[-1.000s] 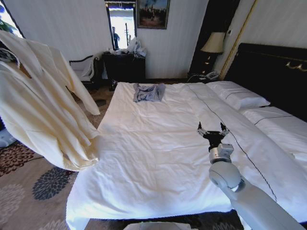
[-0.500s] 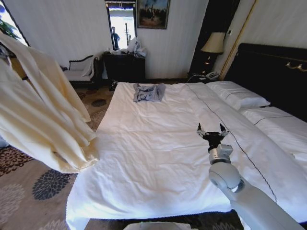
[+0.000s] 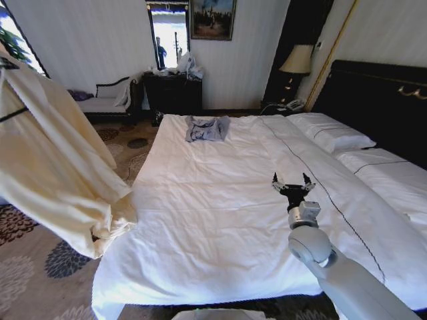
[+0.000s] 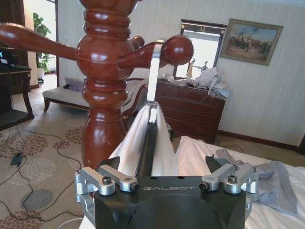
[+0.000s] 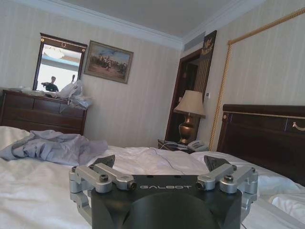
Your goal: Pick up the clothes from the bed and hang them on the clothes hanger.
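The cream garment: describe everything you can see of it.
The cream garment is long, soft and wrinkled, pale yellow, like a robe or dress. It hangs in the air to the left of the bed, its lower folds bunched beside the mattress edge. In the left wrist view it drapes over a dark hanger whose silver hook sits against a peg of the reddish wooden post. The left gripper is open right in front of the garment's upper part.

Cream clothes [image 3: 57,160] hang pale yellow against the white bed [image 3: 220,220], which carries a thin dark seam. A grey-blue garment [image 3: 207,128] lies there. The post [image 4: 102,81] is reddish-brown; the clothes hanger [image 4: 147,148] looks dark, perhaps black. Brown carpet [image 3: 40,267] shows dark floral blotches.
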